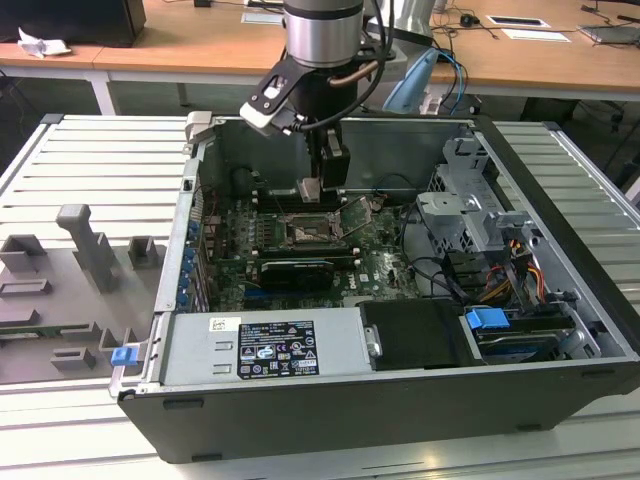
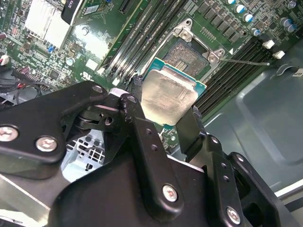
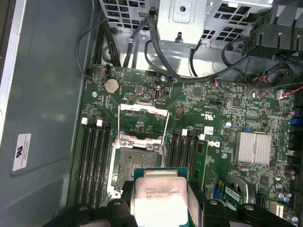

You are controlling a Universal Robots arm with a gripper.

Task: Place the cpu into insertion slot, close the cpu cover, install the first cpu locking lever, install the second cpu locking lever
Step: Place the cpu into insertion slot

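Claw (image 2: 165, 106) gripped the cpu (image 2: 168, 94) over the motherboard (image 3: 208, 113).
The cpu sat clamped between the claw's two fingers (image 2: 142, 127), raised near the bare insertion slot (image 3: 137, 163), with the cpu cover (image 3: 142, 108) swung open beside it.

in the first wrist view the cpu (image 3: 158, 196) runs off the picture's edge, so i can't see one side of it, and it covers part of the insertion slot (image 3: 136, 163). in the second wrist view the fingers (image 2: 142, 125) of the gripper (image 2: 164, 108) clamp it and hide two of its edges. in the exterior view the slot is too small for me to make out its inside.
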